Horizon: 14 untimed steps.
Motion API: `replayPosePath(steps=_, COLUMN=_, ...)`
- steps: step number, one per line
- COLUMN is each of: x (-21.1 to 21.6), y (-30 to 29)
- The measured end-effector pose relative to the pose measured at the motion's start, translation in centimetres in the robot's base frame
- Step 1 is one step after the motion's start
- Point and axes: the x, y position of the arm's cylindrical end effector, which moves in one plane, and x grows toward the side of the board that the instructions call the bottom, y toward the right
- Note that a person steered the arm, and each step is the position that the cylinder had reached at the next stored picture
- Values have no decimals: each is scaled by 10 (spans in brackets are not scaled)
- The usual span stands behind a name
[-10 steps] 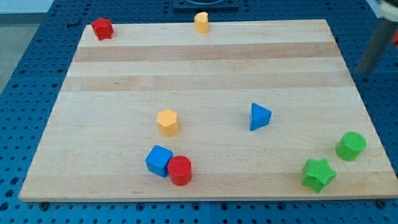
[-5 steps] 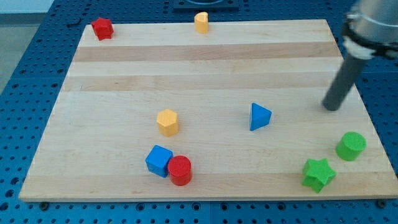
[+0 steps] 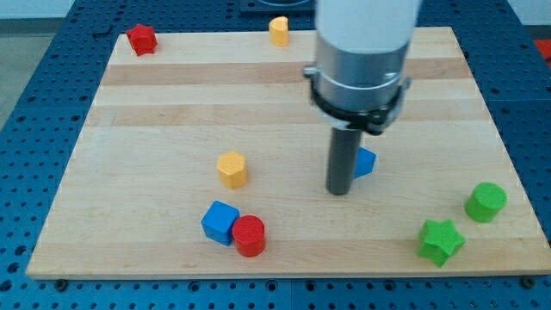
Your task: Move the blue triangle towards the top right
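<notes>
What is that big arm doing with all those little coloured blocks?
It is pushing blocks around a wooden board with a dark rod. Right now my tip sits at the lower left of the blue triangle, which it partly hides, placed to shove it toward the top right. The other blocks lie scattered, untouched.

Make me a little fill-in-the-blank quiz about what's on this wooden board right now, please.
1. My tip sits just to the view's ____ of the blue triangle.
2. The red cylinder touches the ____ cube.
3. The green star lies near the board's bottom ____ corner.
4. The red block sits at the board's top ____ corner.

Missing words: left; blue; right; left
</notes>
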Motion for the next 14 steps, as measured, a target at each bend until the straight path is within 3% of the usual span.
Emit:
replayPosePath(steps=1, x=-6, y=10)
replayPosePath(steps=5, x=-117, y=48)
replayPosePath(steps=7, x=-98, y=55)
replayPosePath(steps=10, x=-217, y=97)
replayPosePath(steps=12, x=-156, y=41)
replayPosePath(steps=13, x=-141, y=54)
replayPosePath(steps=14, x=-157, y=92)
